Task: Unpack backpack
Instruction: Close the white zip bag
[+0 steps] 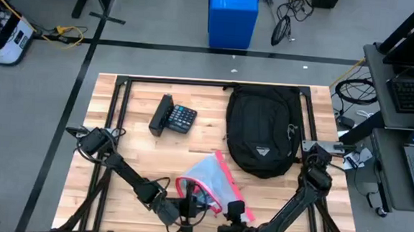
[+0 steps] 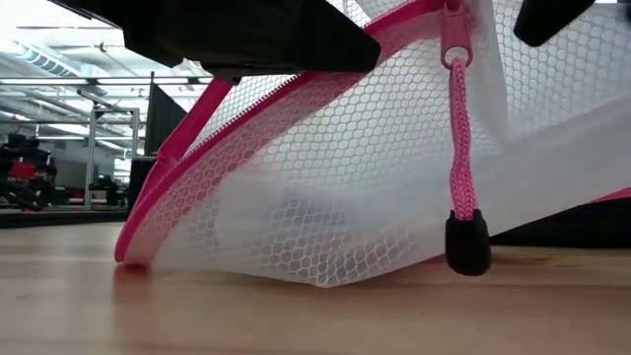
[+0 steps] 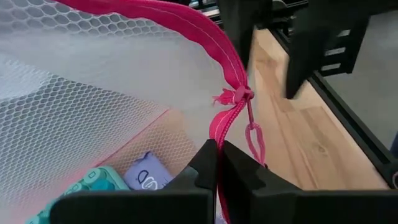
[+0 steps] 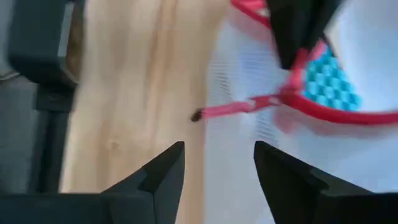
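Pinching the pink zipper edge of the mesh pouch is the left gripper, fingers closed tight on the tape just below where the pull cord hangs, right at the near edge of the worktop. The right gripper sits beside it at the same near edge, fingers spread with nothing between them, the pull cord's black tip ahead of them and apart. The low view shows the pouch lifted at one side, its lower fold resting on the wood, the cord dangling with its end cap almost at the surface. Inside the mesh: a teal item and a small printed packet, not identifiable beyond that. Judgement: the step is opening the pouch, left holds, right should take the pull. To do it well: keep the left clamp steady so the tape stays taut, bring the right fingers square over the cord near the slider rather than the floppy tip, close fully, then draw along the zipper line, not upward. Risk: the cord slips or the whole pouch drags. Farther back, the calculator lies left of centre, near the far edge. The backpack lies flat toward the far right corner, logo patch facing up, untouched.
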Tool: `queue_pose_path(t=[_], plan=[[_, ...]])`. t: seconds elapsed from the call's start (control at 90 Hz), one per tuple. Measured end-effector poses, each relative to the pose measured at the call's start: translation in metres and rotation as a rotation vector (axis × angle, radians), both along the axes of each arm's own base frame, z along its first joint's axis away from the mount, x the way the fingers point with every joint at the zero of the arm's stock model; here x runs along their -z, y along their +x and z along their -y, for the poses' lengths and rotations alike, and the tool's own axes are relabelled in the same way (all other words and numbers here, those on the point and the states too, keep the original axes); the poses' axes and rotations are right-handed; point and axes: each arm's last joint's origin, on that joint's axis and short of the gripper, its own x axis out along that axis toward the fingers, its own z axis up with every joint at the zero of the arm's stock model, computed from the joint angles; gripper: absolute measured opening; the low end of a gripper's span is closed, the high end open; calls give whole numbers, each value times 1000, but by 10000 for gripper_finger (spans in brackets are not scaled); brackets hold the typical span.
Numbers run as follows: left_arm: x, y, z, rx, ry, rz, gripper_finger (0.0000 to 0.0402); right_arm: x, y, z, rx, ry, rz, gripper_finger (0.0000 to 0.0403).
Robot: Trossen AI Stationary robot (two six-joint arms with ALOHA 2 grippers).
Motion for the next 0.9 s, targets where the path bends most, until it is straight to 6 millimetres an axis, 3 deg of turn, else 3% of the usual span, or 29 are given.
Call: queue_pose_path(t=[0.222,0.478,0.756,0.9], plan=[[0,0,0,8,-3,-2,0,0,1,4,9,-83,46,153],[1,1,0,17,3,-8,0,0,5,12,125,-70,102,187],[1,4,-5,41,-10,-21,0,0,1,10,207,-7,131,196],[1,5,-5,46,-12,-23,0,5,3,10,126,-88,102,224]])
